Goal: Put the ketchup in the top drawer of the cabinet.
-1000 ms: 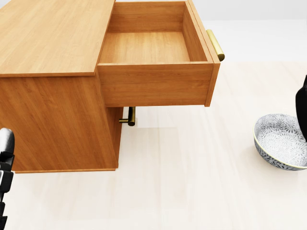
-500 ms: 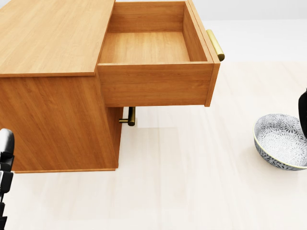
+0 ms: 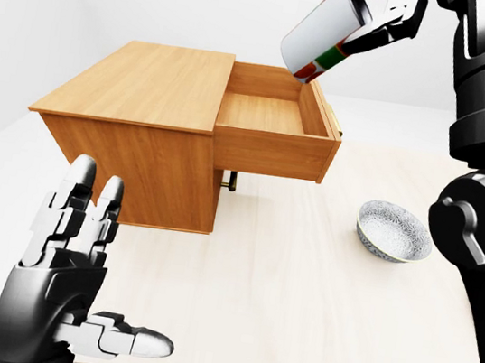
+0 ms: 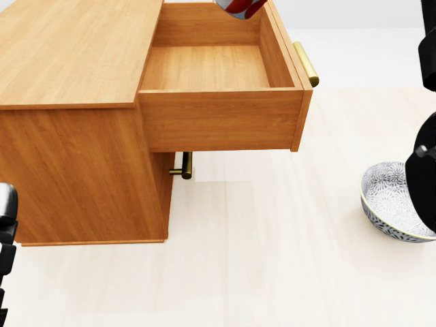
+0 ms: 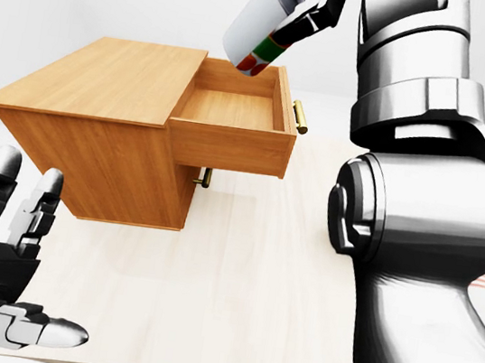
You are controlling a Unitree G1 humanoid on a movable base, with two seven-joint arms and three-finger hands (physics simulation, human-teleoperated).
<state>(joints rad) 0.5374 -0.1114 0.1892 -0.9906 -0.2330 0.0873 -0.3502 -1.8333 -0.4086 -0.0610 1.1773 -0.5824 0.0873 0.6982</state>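
The ketchup bottle (image 3: 323, 37), white with a red and green label, is tilted in my right hand (image 3: 377, 14), whose fingers close round it. It hangs above the far part of the open top drawer (image 3: 275, 118) of the wooden cabinet (image 3: 142, 121). The head view shows only the bottle's tip (image 4: 238, 7) at the top edge, over the drawer's empty inside (image 4: 208, 67). My left hand (image 3: 73, 275) is open and empty at the lower left, apart from the cabinet.
A patterned bowl (image 3: 393, 231) stands on the pale table (image 3: 296, 308) right of the cabinet. The drawer's brass handle (image 4: 306, 63) sticks out on its right face. A lower drawer's brass handle (image 4: 185, 165) shows under the open drawer.
The ketchup bottle's tip has come into the head view at the top, over the drawer. My right arm now shows larger at the right edge, in front of the bowl.
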